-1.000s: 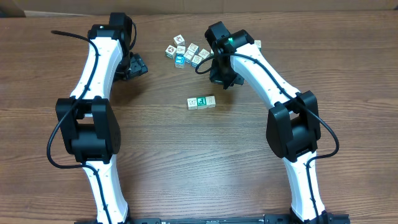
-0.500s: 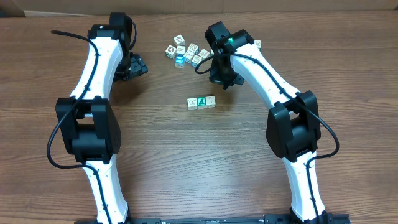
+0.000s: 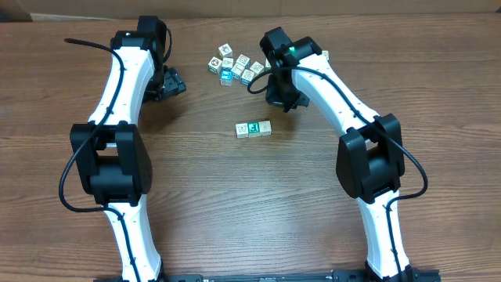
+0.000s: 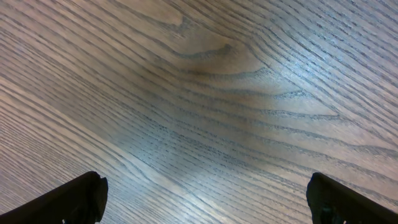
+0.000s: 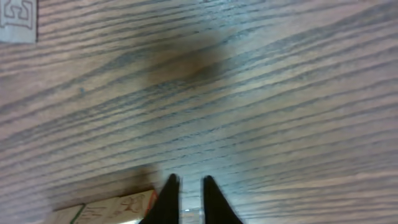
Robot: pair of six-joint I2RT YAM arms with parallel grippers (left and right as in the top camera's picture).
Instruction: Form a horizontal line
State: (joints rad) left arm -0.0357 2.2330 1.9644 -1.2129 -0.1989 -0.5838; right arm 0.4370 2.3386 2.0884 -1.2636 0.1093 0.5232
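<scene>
Right gripper (image 5: 191, 200) nudged, cube row (image 3: 254, 128), grained table (image 3: 235, 204)

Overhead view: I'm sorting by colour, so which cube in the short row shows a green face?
The middle cube: its top is teal-green, while the white cube and the tan cube flanking it show pale tops.

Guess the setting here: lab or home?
Likely a robot lab bench: a bare wood-grain table, a white and black left arm and right arm, and tiny picture cubes as props.
</scene>
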